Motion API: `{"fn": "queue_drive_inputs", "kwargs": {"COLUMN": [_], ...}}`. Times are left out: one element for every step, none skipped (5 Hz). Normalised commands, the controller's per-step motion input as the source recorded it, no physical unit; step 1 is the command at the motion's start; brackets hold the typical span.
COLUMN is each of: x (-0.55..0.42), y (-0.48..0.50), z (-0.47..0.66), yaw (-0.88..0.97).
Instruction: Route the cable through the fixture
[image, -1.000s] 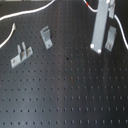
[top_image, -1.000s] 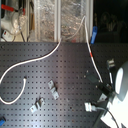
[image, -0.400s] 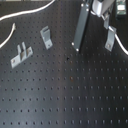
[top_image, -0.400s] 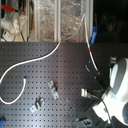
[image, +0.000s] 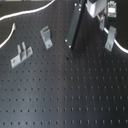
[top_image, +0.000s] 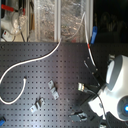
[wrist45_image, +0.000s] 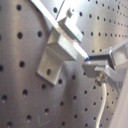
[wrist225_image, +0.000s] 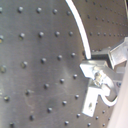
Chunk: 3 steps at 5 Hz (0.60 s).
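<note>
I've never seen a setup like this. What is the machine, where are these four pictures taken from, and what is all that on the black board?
It is one robot arm over a black table drilled with rows of holes. Two pictures come from cameras standing off the arm; the other two ride on its gripper, so they look close up at the board. On the board lie a long white cable and small grey metal brackets, the fixture pieces it should pass through. The gripper seems to hold the white cable.
</note>
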Motion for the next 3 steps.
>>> {"fn": "queue_drive_inputs", "kwargs": {"x": [-0.179, 0.034, 0.0], "y": [0.357, 0.431, 0.0], "z": [0.04, 0.06, 0.01], "yaw": [0.0, 0.0, 0.0]}}
